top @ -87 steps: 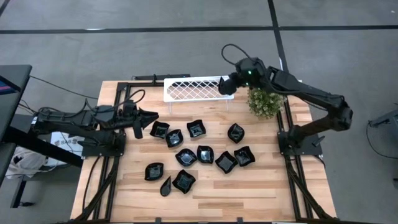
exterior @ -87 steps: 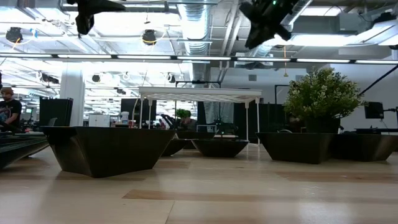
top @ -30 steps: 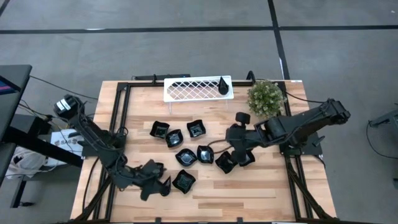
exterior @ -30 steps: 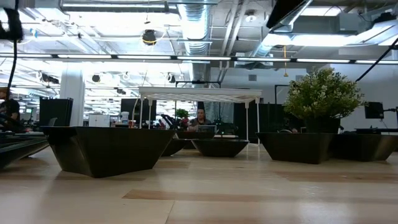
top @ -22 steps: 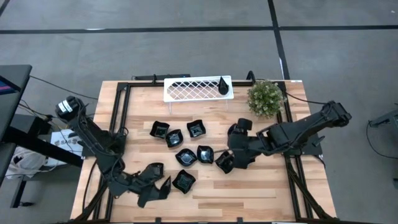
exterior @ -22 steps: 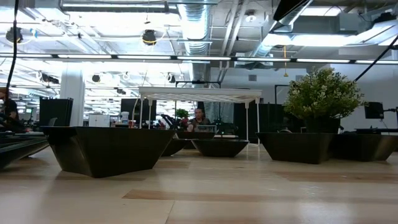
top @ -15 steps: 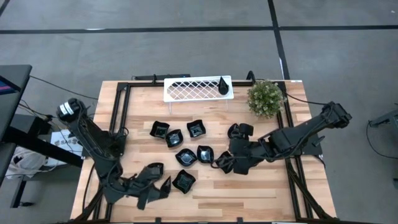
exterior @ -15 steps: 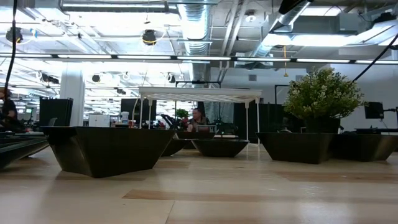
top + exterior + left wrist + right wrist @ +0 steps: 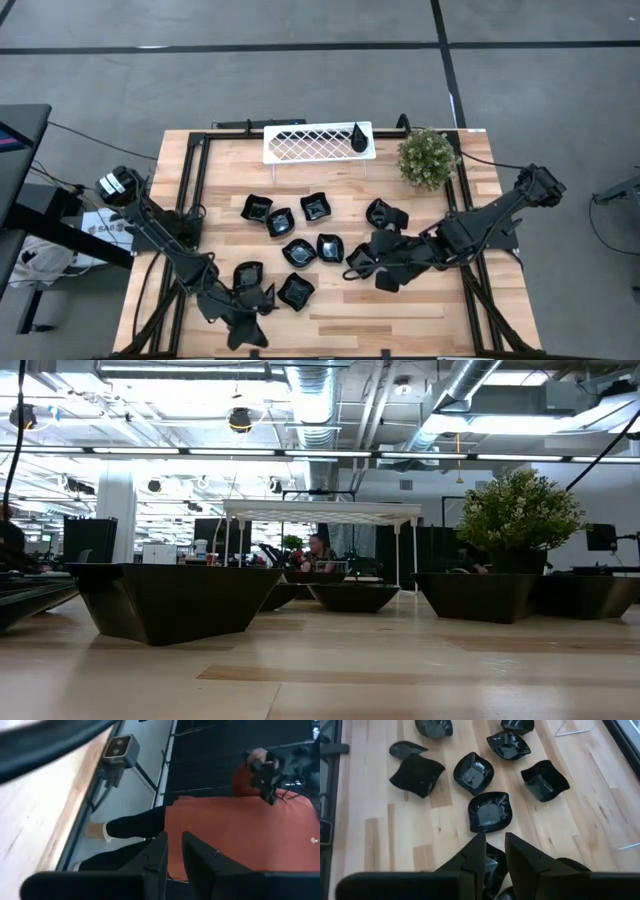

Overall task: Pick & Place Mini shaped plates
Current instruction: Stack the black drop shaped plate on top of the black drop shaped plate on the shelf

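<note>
My tools among the mini shaped plates point(image 9: 299, 251)

Right tool point(image 9: 492, 851) nearly closed over a half-hidden plate, gripping nothing; left tool point(image 9: 173, 851) barely parted, apparently empty, beyond the plates.

We look straight down on a wooden table point(image 9: 420, 310) scattered with mini shaped plates point(image 9: 300, 250), glossy black and mostly clustered mid-table. A white lattice tray point(image 9: 312, 142) sits at the far edge with one teardrop-shaped plate point(image 9: 358, 137) on its right end, and a green bushy plant point(image 9: 427, 158) stands just right of it. The left gripper point(image 9: 247, 332) is well above the table near the front edge, beside a teardrop plate point(image 9: 265, 297). The right gripper point(image 9: 356, 262) reaches over the right-hand plates.
</note>
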Motion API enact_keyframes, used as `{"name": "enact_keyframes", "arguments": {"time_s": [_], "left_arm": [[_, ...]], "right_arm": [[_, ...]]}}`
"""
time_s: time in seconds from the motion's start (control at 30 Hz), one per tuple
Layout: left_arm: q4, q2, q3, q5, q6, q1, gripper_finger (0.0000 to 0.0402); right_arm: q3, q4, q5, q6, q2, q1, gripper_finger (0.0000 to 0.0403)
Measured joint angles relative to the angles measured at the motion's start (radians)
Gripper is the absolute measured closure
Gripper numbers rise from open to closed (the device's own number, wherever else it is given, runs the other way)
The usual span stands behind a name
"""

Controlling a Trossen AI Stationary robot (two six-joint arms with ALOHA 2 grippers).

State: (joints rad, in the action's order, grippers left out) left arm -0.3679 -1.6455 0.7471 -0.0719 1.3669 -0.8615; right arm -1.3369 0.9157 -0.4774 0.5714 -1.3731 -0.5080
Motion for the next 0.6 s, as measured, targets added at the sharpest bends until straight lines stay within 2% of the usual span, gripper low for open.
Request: {"name": "enact_keyframes", "arguments": {"time_s": [0.1,0.27,0.33,0.47,0.6], "left_arm": [[0.000,0.000,0.000,-0.061,-0.031,-0.029,0.0339],[-0.016,0.000,0.000,-0.372,-0.057,-0.087,0.0329],[-0.018,0.000,0.000,-0.438,-0.087,-0.096,0.0325],[-0.015,0.000,0.000,-0.414,-0.169,-0.095,0.0324],[-0.023,0.000,-0.001,-0.327,-0.164,-0.084,0.0324]], "right_arm": [[0.000,0.001,-0.002,0.038,0.000,-0.014,0.0336],[0.000,-0.003,-0.002,0.074,0.000,-0.032,0.0336],[0.000,-0.007,-0.004,0.085,0.000,-0.043,0.0336],[0.000,-0.022,-0.023,0.085,0.000,-0.063,0.0336],[0.000,-0.023,-0.022,0.085,-0.003,-0.069,0.0336]]}}
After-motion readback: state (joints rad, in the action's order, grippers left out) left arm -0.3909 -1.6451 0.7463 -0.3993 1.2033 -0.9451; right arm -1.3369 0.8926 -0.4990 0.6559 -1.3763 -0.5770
